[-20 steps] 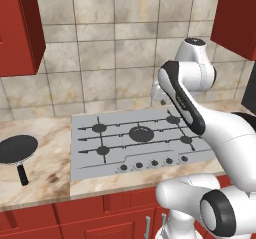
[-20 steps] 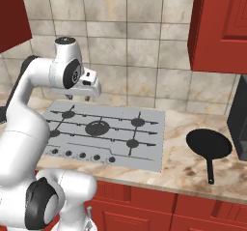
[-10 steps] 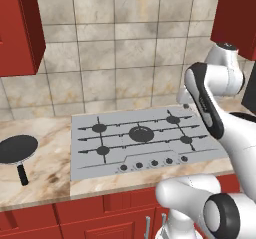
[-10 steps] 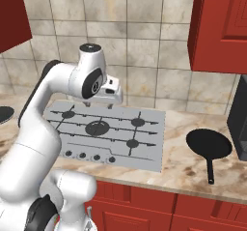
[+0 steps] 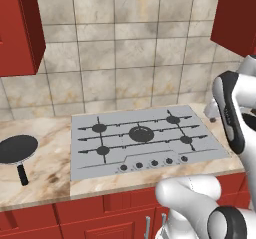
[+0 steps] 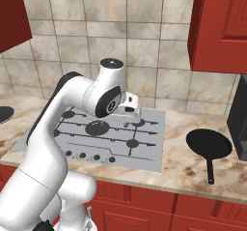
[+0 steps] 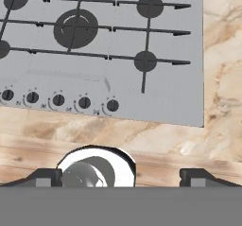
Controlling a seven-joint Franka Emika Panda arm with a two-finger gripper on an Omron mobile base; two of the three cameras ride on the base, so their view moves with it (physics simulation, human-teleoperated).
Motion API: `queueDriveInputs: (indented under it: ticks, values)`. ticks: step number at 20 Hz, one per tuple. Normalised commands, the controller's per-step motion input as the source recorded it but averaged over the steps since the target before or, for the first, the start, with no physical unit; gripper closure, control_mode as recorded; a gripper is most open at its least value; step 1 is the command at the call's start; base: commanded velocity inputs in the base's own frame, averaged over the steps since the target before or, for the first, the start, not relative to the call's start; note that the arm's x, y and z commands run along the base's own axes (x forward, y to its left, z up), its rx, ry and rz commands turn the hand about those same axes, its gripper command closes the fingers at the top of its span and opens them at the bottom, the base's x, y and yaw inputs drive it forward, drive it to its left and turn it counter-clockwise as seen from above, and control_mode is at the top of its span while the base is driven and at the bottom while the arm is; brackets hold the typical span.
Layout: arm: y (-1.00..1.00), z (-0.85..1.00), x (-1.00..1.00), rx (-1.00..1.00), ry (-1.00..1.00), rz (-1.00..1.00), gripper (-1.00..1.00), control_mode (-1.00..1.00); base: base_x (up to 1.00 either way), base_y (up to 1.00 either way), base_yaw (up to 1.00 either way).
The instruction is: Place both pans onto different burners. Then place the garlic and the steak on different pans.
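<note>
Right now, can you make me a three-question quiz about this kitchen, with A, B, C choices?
1. Where is the pan to the right of the stove?
A. on the big middle burner
B. on the counter
C. in the gripper

2. How many knobs run along the stove's front edge?
A. two
B. five
C. nine

3. How is the gripper?
A. open, holding nothing
B. shut on a pan
C. shut on a knob

Answers:
1 B, the pan lies on the marble counter beside the stove.
2 B, five knobs sit in one row.
3 A, its tips stand wide apart with nothing between them.
</note>
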Motion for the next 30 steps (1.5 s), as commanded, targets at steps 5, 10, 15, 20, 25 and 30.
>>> queueDriveInputs:
  ticks: [5, 10, 15, 20, 25, 30]
  values:
    - [-0.51, -0.34, -0.13, -0.01, 0.03, 0.05, -1.00, -1.00, 0.00, 0.00, 0.00]
    - [-0.57, -0.33, 0.00, 0.00, 0.02, 0.06, -1.00, -1.00, 0.00, 0.00, 0.00]
    - [-0.75, -0.16, 0.01, 0.00, 0.09, 0.01, -1.00, -1.00, 0.00, 0.00, 0.00]
    - [-0.80, -0.22, 0.03, 0.00, 0.09, 0.00, -1.00, -1.00, 0.00, 0.00, 0.00]
    - [-0.74, -0.31, 0.02, 0.00, 0.09, 0.00, -1.00, -1.00, 0.00, 0.00, 0.00]
    - [-0.66, -0.42, 0.14, 0.00, 0.05, 0.00, -1.00, -1.00, 0.00, 0.00, 0.00]
